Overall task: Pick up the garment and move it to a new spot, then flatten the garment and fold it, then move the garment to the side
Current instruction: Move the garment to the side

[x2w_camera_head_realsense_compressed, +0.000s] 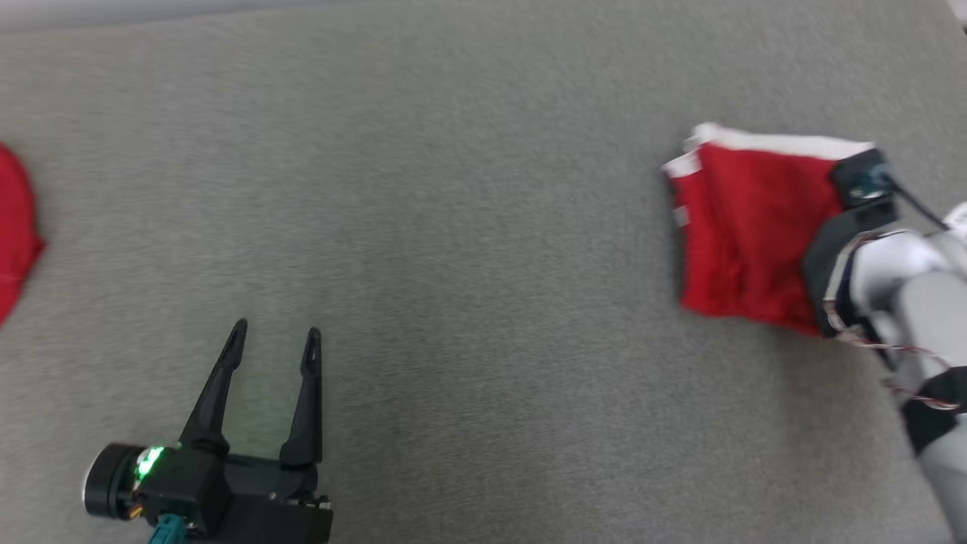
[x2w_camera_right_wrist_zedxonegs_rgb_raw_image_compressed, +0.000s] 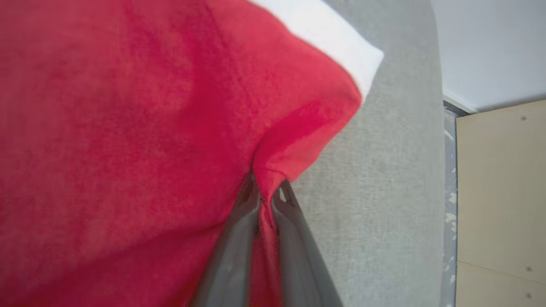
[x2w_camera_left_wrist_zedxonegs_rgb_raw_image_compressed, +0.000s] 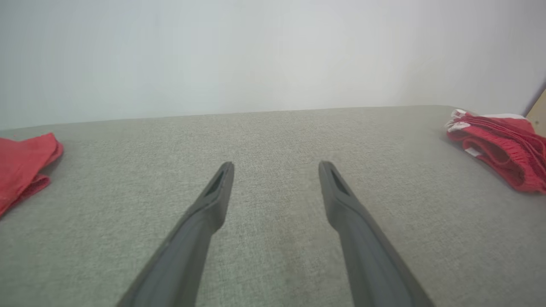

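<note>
My right gripper (x2w_camera_right_wrist_zedxonegs_rgb_raw_image_compressed: 266, 194) is pressed together on a pinch of the garment (x2w_camera_right_wrist_zedxonegs_rgb_raw_image_compressed: 128, 128). In my right wrist view the two dark fingers (x2w_camera_right_wrist_zedxonegs_rgb_raw_image_compressed: 239, 238) meet with a thin ridge of red cloth squeezed between them, close to a corner that ends in a white band (x2w_camera_right_wrist_zedxonegs_rgb_raw_image_compressed: 337, 47). The fabric puckers where the tips bite.

In the head view the garment lies at the far right of the grey surface (x2w_camera_head_realsense_compressed: 483, 189), a roughly square red bundle with white trim along its far edge. My pale right forearm (x2w_camera_head_realsense_compressed: 906, 295) reaches over its near right corner and covers the fingers there. In my left wrist view the same garment shows as several stacked red layers with white edges, resting on the surface.

My left gripper (x2w_camera_head_realsense_compressed: 276, 330) is spread wide, with only grey surface between its fingers. It sits at the lower left of the head view, well apart from the garment. A second red cloth (x2w_camera_head_realsense_compressed: 15, 227) lies at the left edge of that view, also apart from my left gripper. Past the surface's end, my right wrist view shows a pale wall (x2w_camera_right_wrist_zedxonegs_rgb_raw_image_compressed: 490, 42) and a light wooden panel (x2w_camera_right_wrist_zedxonegs_rgb_raw_image_compressed: 499, 192).
</note>
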`<state>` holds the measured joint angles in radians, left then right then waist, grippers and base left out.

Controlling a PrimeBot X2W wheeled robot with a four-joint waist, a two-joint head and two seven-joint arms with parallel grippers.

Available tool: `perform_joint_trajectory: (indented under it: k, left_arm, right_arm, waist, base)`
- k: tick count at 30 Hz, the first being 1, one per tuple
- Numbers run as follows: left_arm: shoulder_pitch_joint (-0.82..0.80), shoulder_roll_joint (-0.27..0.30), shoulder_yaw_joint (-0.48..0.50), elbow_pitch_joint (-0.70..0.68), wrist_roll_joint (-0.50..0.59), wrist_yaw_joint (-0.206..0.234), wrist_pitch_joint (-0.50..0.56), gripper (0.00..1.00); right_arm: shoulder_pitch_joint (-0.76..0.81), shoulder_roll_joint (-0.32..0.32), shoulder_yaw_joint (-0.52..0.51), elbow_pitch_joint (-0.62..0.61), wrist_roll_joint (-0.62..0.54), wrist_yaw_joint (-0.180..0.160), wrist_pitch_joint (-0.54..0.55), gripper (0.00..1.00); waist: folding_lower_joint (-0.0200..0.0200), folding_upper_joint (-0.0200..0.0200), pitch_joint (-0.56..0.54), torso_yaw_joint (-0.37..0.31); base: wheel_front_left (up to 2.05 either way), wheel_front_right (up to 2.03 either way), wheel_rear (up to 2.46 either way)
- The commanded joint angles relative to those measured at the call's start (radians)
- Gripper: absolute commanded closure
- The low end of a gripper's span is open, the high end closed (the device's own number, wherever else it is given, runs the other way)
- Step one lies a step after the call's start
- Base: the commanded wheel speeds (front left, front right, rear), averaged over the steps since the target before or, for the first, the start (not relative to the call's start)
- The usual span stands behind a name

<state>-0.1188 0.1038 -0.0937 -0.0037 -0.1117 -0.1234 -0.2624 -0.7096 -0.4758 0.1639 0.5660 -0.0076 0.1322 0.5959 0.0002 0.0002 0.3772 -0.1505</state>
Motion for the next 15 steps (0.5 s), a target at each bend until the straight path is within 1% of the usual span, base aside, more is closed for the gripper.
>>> perform_joint_trajectory:
  k: [1,5,6,8,15]
  left_arm:
    - [-0.017,0.014,-0.01,-0.015,0.011,-0.003,-0.003,0.0]
    - [-0.043,0.04,-0.046,-0.065,0.022,-0.006,-0.004,0.0]
    - [-0.043,0.04,-0.046,-0.065,0.022,-0.006,-0.004,0.0]
    - [-0.055,0.053,-0.068,-0.088,0.027,-0.007,-0.004,0.0]
    - [-0.08,0.098,-0.11,-0.174,0.038,-0.006,0.021,0.0]
  right_arm:
    - [-0.02,-0.007,-0.005,0.0,-0.017,-0.003,-0.018,1.0]
    - [-0.053,-0.062,-0.028,-0.009,-0.061,-0.003,-0.095,1.0]
    - [-0.053,-0.062,-0.028,-0.009,-0.061,-0.003,-0.095,1.0]
    - [-0.068,-0.091,-0.03,-0.005,-0.073,-0.003,-0.141,1.0]
    - [-0.143,-0.183,-0.045,0.043,-0.097,-0.003,-0.294,1.0]
  waist:
    - [-0.0002,-0.0002,0.084,-0.081]
    - [-0.0002,-0.0002,0.137,-0.103]
    - [-0.0002,-0.0002,0.137,-0.103]
    - [-0.0002,-0.0002,0.162,-0.106]
    - [-0.0002,-0.0002,0.24,-0.123]
  base:
    - [0.0,0.0,0.0]
    - [0.0,0.0,0.0]
    - [0.0,0.0,0.0]
    - [0.0,0.0,0.0]
    - [0.0,0.0,0.0]
